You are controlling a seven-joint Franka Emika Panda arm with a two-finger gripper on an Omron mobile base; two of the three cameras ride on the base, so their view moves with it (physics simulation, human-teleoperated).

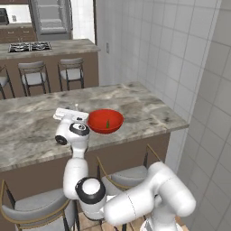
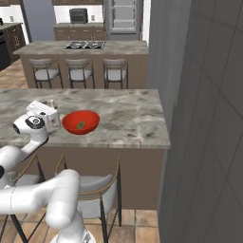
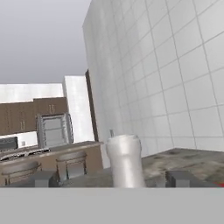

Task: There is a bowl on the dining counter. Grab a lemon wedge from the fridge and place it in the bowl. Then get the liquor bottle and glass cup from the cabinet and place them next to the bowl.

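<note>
**Surfaces on and around the dining counter**

The dining counter has a veined, matt marble top on a dark wood-look base. On it, the bowl looks smooth, glossy red. Beside the bowl, the liquor bottle appears pale and satiny.

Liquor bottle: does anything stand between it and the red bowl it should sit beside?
The gripper's right finger does. The bottle stands upright on the counter inside the open gripper, close beside the bowl.
</note>
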